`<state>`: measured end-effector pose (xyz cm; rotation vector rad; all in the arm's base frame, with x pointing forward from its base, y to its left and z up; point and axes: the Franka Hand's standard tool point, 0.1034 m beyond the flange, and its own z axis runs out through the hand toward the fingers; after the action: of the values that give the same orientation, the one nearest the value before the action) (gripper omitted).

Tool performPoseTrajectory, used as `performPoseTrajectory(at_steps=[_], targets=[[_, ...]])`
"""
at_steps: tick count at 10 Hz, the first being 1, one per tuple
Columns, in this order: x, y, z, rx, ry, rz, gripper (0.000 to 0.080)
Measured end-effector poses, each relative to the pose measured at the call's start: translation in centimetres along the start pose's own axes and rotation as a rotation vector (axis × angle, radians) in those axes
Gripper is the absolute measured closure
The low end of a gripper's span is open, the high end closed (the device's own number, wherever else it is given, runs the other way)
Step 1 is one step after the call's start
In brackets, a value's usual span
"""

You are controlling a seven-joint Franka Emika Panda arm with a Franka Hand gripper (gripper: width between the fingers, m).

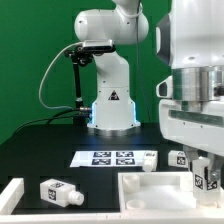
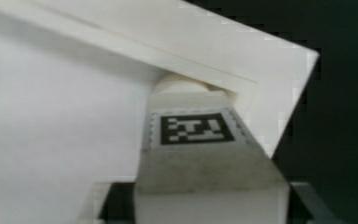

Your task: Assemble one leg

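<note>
My gripper (image 1: 205, 178) hangs at the exterior view's right and is shut on a leg (image 1: 207, 181), a white block with a black-and-white tag. In the wrist view the gripper (image 2: 208, 203) has a dark finger on each side of the leg (image 2: 197, 150). The leg's far end sits at a corner of the large white tabletop piece (image 2: 69, 120), against its raised rim. I cannot tell whether it touches. The tabletop piece (image 1: 140, 192) lies at the front of the table. A second leg (image 1: 60, 193) lies on its side at the front left.
The marker board (image 1: 113, 158) lies flat mid-table. Two more legs (image 1: 148, 160) (image 1: 180, 157) lie beside it on the right. A white bar (image 1: 10, 196) lies at the front left corner. The arm's base (image 1: 112, 105) stands behind.
</note>
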<state>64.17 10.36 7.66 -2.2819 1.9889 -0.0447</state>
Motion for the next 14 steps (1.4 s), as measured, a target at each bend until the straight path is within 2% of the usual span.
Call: performPoseTrajectory(at_steps=[3, 4, 5, 6, 7, 8, 11, 12, 14], targets=[[0.1, 0.1, 0.1, -0.002, -0.004, 0.031, 0.0504], [0.0, 0.1, 0.1, -0.003, -0.004, 0.028, 0.0296], [-0.2, 0.1, 0.2, -0.010, 0.004, -0.190, 0.0198], [-0.4, 0.0, 0.3, -0.016, 0.001, -0.442, 0.0198], [-0.3, 0.2, 0.3, -0.024, -0.015, -0.581, 0.0160], [-0.5, 0.0, -0.1, 0.011, 0.002, -0.569, 0.0153], [-0.4, 0.2, -0.1, 0.002, 0.015, -0.835, 0.0150], [-1.4, 0.3, 0.0, -0.017, 0.035, -1.018, 0.0150], [-0.9, 0.2, 0.0, -0.017, 0.036, -0.974, 0.0150]])
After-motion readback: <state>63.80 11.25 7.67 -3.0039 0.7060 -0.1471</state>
